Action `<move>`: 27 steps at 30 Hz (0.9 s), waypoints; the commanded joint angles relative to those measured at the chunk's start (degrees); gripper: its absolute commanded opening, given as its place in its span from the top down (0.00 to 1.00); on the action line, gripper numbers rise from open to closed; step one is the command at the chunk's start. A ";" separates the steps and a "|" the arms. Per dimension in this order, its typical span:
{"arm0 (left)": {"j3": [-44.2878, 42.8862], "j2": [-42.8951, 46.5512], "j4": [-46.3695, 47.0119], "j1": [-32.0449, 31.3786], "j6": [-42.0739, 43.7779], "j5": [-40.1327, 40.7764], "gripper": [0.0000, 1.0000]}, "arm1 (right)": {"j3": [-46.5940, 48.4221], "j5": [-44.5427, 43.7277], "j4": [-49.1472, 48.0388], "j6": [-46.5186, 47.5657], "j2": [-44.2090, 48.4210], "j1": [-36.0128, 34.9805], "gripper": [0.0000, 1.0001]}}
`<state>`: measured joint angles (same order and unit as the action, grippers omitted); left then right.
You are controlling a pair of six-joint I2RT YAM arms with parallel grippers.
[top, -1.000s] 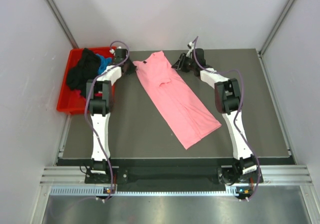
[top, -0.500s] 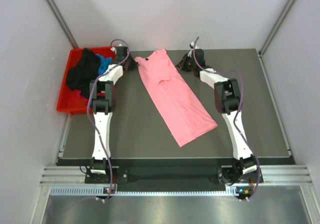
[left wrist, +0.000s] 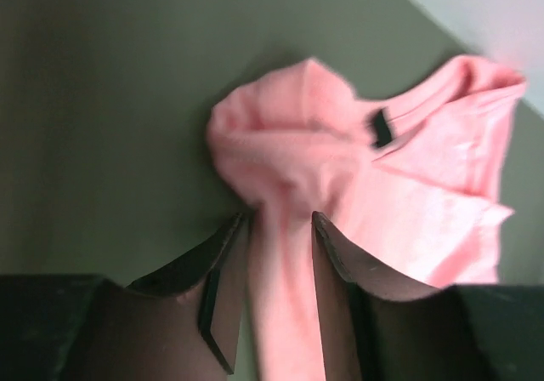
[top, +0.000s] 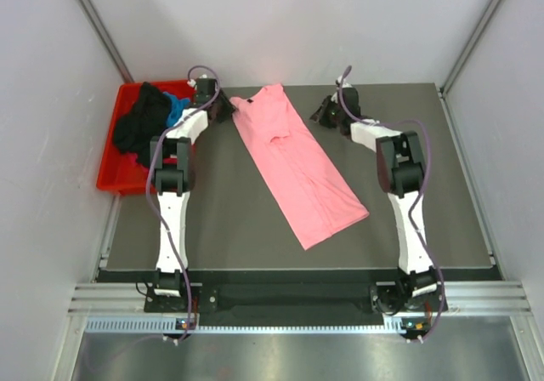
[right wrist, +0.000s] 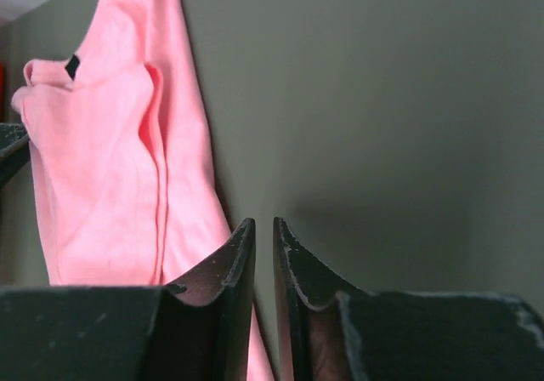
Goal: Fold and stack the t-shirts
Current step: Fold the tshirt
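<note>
Left gripper: part open around bunched shoulder of pink t-shirt. Right gripper: pressed together, empty, shirt alongside leftward.

The pink t-shirt is soft matt cloth, lightly creased. The desk top is dull, smooth dark grey. The red bin at its far left corner looks like shiny plastic. The right gripper has matt black fingers, scuffed pale along the edges.
</note>
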<state>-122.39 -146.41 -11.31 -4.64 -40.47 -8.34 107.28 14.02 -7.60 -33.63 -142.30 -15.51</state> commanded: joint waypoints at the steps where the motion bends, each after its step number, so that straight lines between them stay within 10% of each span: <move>1: 4.16 7.53 -9.33 0.51 3.55 7.79 0.59 | -5.92 0.83 -0.50 1.10 14.02 2.85 0.84; 12: 24.90 32.46 -15.67 0.42 6.01 10.19 0.60 | -26.58 -13.65 32.80 21.31 41.39 -10.55 0.66; 27: 21.07 57.89 -31.22 4.21 10.58 -1.50 0.57 | -44.88 -29.21 38.79 13.94 49.23 -45.03 0.64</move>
<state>-97.54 -92.09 -37.85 -0.12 -31.94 -5.91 61.23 -8.23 29.82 -17.10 -93.58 -57.17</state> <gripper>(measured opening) 0.428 0.359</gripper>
